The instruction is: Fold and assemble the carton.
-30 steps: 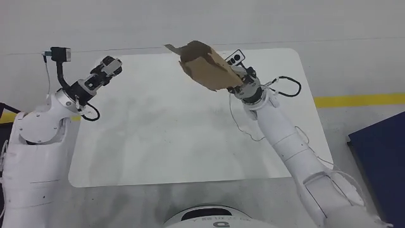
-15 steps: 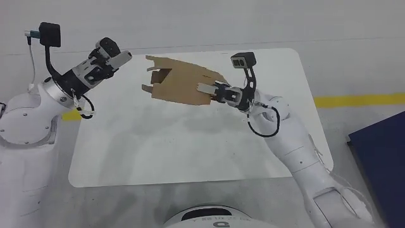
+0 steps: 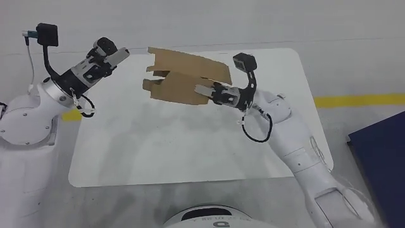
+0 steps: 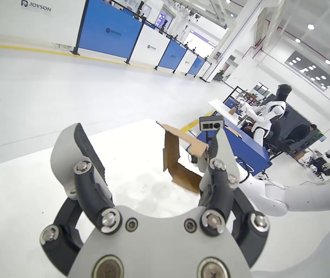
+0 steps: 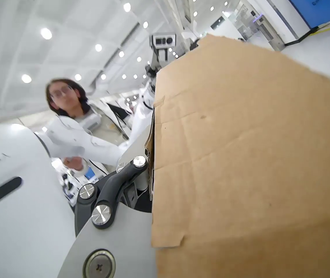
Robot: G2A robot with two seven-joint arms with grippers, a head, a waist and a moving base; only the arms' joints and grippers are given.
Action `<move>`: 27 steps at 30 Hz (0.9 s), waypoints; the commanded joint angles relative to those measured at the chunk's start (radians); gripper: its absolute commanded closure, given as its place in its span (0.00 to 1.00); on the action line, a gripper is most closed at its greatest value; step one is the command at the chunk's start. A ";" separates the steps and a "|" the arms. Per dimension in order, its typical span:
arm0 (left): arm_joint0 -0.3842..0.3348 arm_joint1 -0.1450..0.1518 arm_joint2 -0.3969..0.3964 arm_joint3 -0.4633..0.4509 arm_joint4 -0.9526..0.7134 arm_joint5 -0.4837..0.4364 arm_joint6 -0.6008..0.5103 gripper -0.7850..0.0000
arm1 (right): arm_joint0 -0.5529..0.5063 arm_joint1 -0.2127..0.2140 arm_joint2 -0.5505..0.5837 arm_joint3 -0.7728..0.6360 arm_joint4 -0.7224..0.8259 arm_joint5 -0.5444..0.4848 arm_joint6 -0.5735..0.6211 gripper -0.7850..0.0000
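A brown cardboard carton [image 3: 183, 79], partly opened with loose flaps, is held above the far middle of the white table [image 3: 158, 145]. My right gripper [image 3: 204, 93] is shut on its right end. In the right wrist view the carton [image 5: 249, 151] hides most of that gripper. My left gripper [image 3: 121, 53] stands open a short way to the carton's left, not touching it. In the left wrist view the open fingers [image 4: 86, 151] frame the carton [image 4: 179, 160], whose open end faces them.
The white table's far edge lies just beyond the carton. A yellow floor line [image 3: 357, 100] runs to the right of the table, and a dark blue table stands at the right edge.
The right arm swung the carton leftward and turned it level. The left arm rose and extended toward it, then held nearly still.
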 commanded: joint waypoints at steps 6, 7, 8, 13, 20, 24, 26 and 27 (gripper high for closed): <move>-0.011 0.005 0.004 -0.030 0.035 0.055 -0.040 0.00 | -0.070 0.014 0.050 -0.147 -0.513 -0.095 -0.261 1.00; -0.018 0.006 0.010 -0.031 0.043 0.065 -0.053 0.00 | -0.079 0.014 0.054 -0.164 -0.562 -0.095 -0.295 1.00; -0.024 0.006 0.021 -0.032 0.041 0.076 -0.067 0.00 | -0.089 0.013 0.054 -0.177 -0.604 -0.095 -0.329 1.00; -0.070 0.007 0.091 -0.022 0.050 0.113 -0.129 0.00 | -0.110 0.009 0.059 -0.198 -0.785 -0.095 -0.479 1.00; -0.115 0.012 0.159 0.009 0.163 0.148 -0.199 0.00 | -0.119 0.008 0.064 -0.206 -0.900 -0.094 -0.608 1.00; -0.137 0.014 0.190 0.019 0.202 0.156 -0.237 0.00 | -0.122 0.010 0.059 -0.229 -0.951 -0.073 -0.621 1.00; -0.152 0.015 0.210 0.016 0.212 0.150 -0.262 0.00 | -0.122 0.011 0.052 -0.243 -0.979 -0.046 -0.617 1.00; -0.159 0.015 0.221 0.015 0.218 0.147 -0.272 0.00 | -0.123 0.011 0.048 -0.249 -0.987 -0.036 -0.618 1.00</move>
